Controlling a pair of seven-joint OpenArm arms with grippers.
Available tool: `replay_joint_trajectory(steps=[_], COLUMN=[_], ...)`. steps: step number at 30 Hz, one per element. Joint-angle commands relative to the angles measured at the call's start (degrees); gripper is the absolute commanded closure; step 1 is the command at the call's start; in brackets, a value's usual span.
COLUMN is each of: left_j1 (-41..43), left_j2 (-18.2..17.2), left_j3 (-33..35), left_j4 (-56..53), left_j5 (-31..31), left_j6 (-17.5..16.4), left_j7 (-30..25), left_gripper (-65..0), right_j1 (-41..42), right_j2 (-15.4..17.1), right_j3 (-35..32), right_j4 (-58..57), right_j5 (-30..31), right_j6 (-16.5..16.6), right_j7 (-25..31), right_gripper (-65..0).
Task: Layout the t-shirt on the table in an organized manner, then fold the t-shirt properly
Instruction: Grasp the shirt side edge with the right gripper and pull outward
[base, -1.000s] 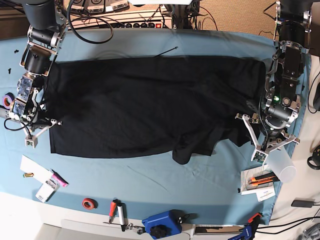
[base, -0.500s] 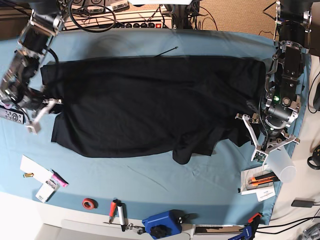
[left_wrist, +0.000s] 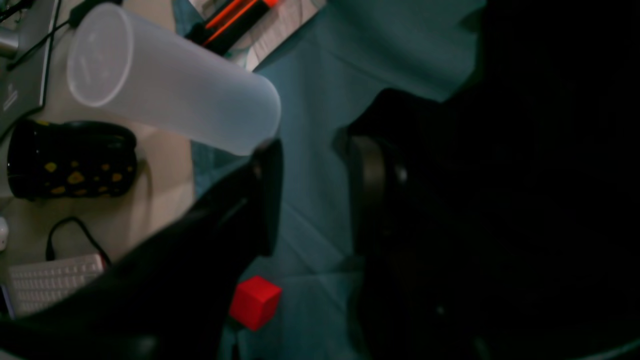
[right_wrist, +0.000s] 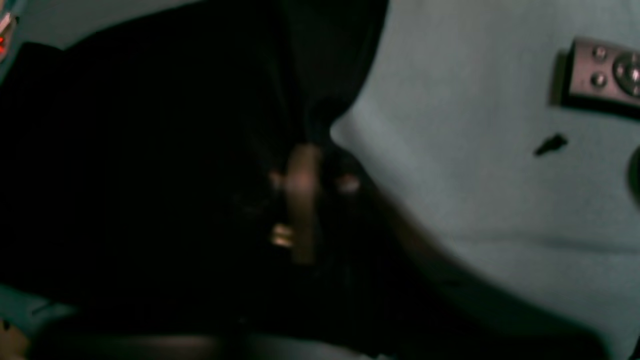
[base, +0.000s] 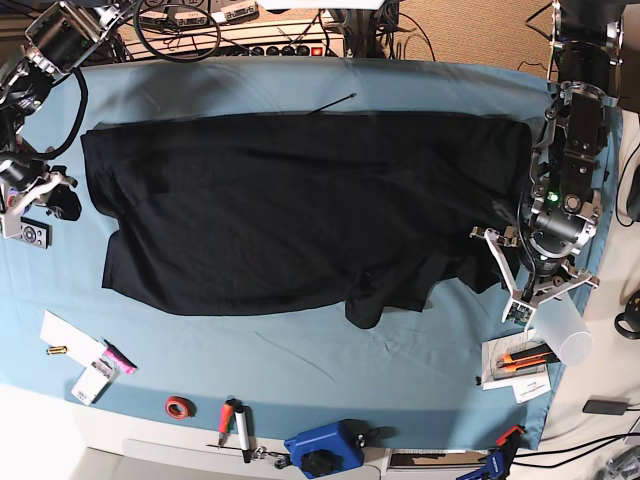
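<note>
The t-shirt (base: 300, 210) lay spread across the centre of the worktop (base: 300, 350), its long axis running left to right across the base view. Its lower edge was uneven, with a bunched fold hanging below the hem line at lower centre (base: 365, 305).

The right hand (base: 30, 205) was at the far left of the base view, just beside the garment's left end. A small dark clump sat against it, but this was not cloth. In the right wrist view, which was blurred, dark fabric lay on the table below the fingers (right_wrist: 300, 200). That hand held no cloth, though how far its jaws were open could not be told.

The left hand (base: 540, 290) stood at the right of the base view, just beside the shirt's lower right corner. Its jaws stood apart with nothing between them; in the left wrist view, blue cloth showed in the gap between the fingers (left_wrist: 267, 195), with the black fabric on one side.

Judged nearer to the bunched lower fold: the left hand, with the fold lying to its left in the base view.

No brand, label or legible writing was found. The print and tag were not visible.
</note>
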Motion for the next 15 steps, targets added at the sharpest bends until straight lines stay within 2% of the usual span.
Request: replay_joint_trajectory(steps=[1, 2, 3, 5, 6, 8, 10, 12, 15], left_j1=[-1.0, -1.0, -1.0, -1.1, -1.1, -1.1, -1.1, -1.0, -1.0], left_j2=[-0.6, -0.6, -0.6, -0.6, -0.6, -0.6, -0.3, 0.1, 0.2], left_j3=[-0.4, -0.4, -0.4, -0.4, -0.4, -0.4, -0.4, -0.4, -0.4], left_j4=[1.0, 1.0, 1.0, 1.0, 1.0, 1.0, 1.0, 1.0, 1.0], left_j5=[0.4, 0.4, 0.4, 0.4, 0.2, -1.2, -2.4, -2.6, -2.5], left_j6=[0.3, 0.3, 0.3, 0.3, 0.5, 0.5, 0.5, 0.5, 0.5], left_j7=[-0.9, -0.9, -0.9, -1.4, -1.6, -2.0, -2.0, -2.0, -1.9], left_gripper=[-23.2, -23.2, -23.2, -23.2, -23.2, -23.2, -23.2, -23.2, -23.2], right_j1=[0.8, 0.9, 1.3, 2.9, 4.2, 7.0, 9.4, 11.3, 14.1], right_j2=[1.3, 1.1, 0.8, 0.5, 0.6, 0.5, 0.5, 0.5, 0.0], right_j3=[0.3, 0.3, 0.2, -1.4, -3.0, -7.0, -12.0, -17.2, -23.3], right_j4=[1.0, 1.0, 1.0, 0.8, 0.5, -0.7, -3.1, -6.4, -11.9], right_j5=[1.0, 0.5, -1.9, -10.4, -14.8, -21.4, -24.3, -27.1, -35.4], right_j6=[0.1, 0.1, 0.1, -0.5, -3.6, -6.5, -7.3, -9.0, -17.4], right_j7=[1.1, 2.5, 7.2, 16.3, 18.5, 19.2, 19.4, 22.4, 26.1], right_gripper=[-21.5, -24.8, -24.8, -24.8, -24.8, -24.8, -24.8, -24.8, -24.8])
